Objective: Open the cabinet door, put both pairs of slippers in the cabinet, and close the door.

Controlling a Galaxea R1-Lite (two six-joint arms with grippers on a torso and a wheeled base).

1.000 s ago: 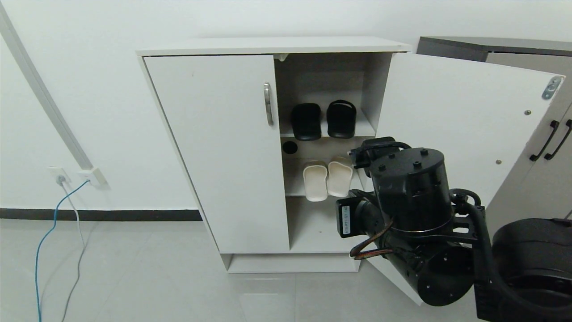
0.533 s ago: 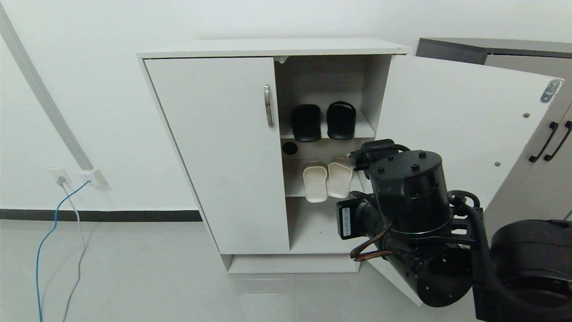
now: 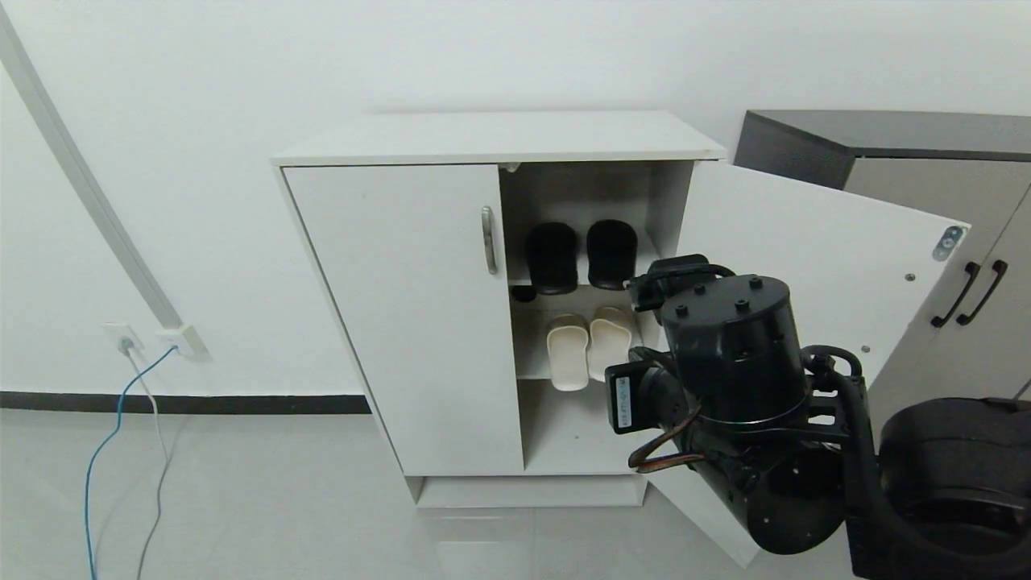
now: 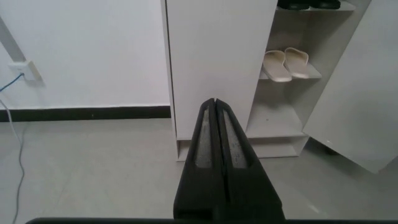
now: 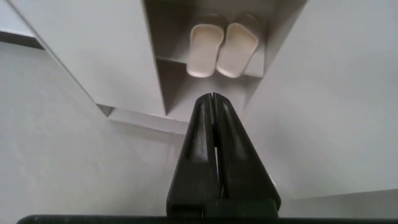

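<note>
Both pairs were in. The pair of glossy black rubber slippers [image 3: 581, 256] sat on the top shelf. The pair of cream moulded slippers [image 5: 224, 45] sat one shelf down, dead ahead of the right gripper [image 5: 212, 99] tips and well apart from them.

As I read it, only the close was left. The flat white cabinet door [image 3: 805, 266] stood swung wide, off to the side of the right jaws.

Risks:
- Cream heels seemed to poke past the shelf's front edge, so the door could catch them, then bounce back or shove them crooked.
- A bare fingertip pushing on that smooth panel could skid off.

Each pair lay side by side and neat, heels toward me I think.

Right jaws were pressed together with nothing between them. The left gripper [image 4: 214, 102] was the same, pinched closed and empty, with the closed white left door [image 4: 211, 56] ahead of it. A grey side cabinet [image 3: 886, 153] stood just beyond the open door.
</note>
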